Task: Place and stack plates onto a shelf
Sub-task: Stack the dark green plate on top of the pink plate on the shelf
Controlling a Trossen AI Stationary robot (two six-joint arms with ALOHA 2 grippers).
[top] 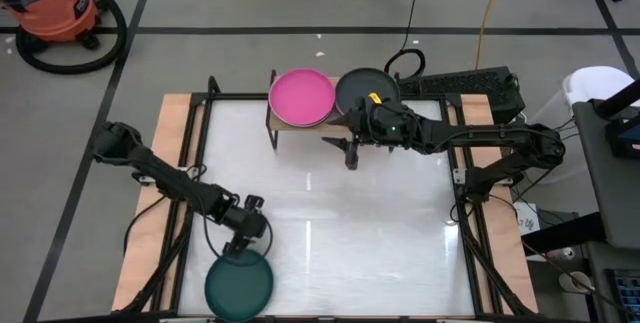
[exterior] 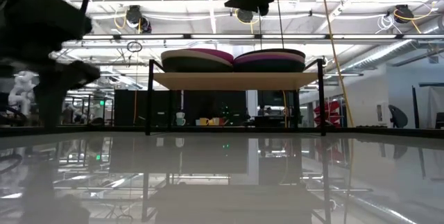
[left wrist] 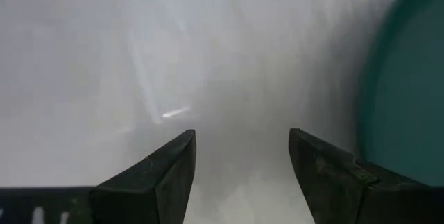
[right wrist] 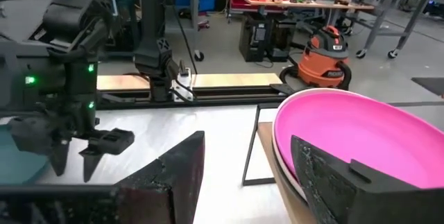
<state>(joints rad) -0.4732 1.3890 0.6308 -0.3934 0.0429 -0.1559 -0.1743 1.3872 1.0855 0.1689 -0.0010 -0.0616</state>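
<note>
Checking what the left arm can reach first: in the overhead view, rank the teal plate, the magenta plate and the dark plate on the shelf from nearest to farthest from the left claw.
1. Teal plate, on the table just beside the left claw.
2. Magenta plate, on the shelf's left side, across the table.
3. Dark plate, on the shelf's right side, farthest.

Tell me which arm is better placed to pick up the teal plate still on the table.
Left. The left pincer, open, hovers right at the dark teal plate near the table's front edge. The right pincer, also open and empty, is across the table beside the shelf and its stacks.
</note>
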